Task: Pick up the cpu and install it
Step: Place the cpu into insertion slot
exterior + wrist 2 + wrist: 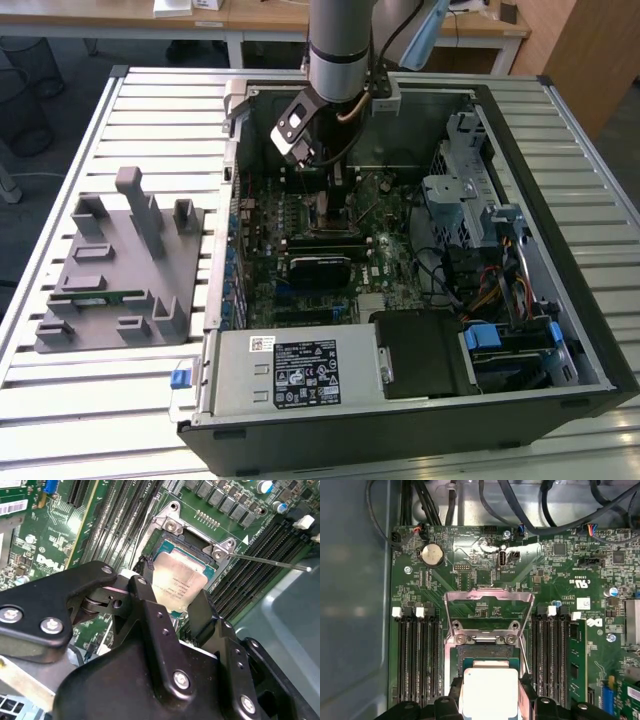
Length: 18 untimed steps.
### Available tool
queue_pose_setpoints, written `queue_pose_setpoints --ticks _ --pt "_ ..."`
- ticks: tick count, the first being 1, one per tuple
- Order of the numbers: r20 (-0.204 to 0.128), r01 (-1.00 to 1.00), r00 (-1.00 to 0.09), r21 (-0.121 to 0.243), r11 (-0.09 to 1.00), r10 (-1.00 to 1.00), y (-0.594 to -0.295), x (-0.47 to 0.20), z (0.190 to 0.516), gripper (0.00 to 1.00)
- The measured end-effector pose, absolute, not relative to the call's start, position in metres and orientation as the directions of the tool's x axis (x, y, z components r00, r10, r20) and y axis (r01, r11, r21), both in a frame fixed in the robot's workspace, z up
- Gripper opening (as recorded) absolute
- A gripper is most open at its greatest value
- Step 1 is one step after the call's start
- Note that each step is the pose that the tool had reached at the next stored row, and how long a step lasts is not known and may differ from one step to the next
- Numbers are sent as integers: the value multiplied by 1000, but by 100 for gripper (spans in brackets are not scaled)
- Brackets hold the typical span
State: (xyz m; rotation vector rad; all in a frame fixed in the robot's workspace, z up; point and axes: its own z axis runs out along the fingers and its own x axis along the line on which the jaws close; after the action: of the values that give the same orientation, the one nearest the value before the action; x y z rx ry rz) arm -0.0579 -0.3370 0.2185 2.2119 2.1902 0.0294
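Gripper point(172, 600): closed on two opposite edges of the cpu point(489, 690).
Cpu: held flat directly over the socket point(486, 652); contact cannot be told.
Socket frame point(489, 597): swung open.
Grey tray point(110, 265): at 9 o'clock of the computer case point(430, 420), exterior view.

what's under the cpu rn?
The motherboard's open socket, its load plate flipped up. The gripper clamps the cpu over it; the cpu covers most of the contacts, so seating can't be judged.
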Motion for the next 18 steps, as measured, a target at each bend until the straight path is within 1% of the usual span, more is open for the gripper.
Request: queue_pose_setpoints --ticks 18 --pt "-5 999 12 34 -12 1000 -337 -57 203 53"
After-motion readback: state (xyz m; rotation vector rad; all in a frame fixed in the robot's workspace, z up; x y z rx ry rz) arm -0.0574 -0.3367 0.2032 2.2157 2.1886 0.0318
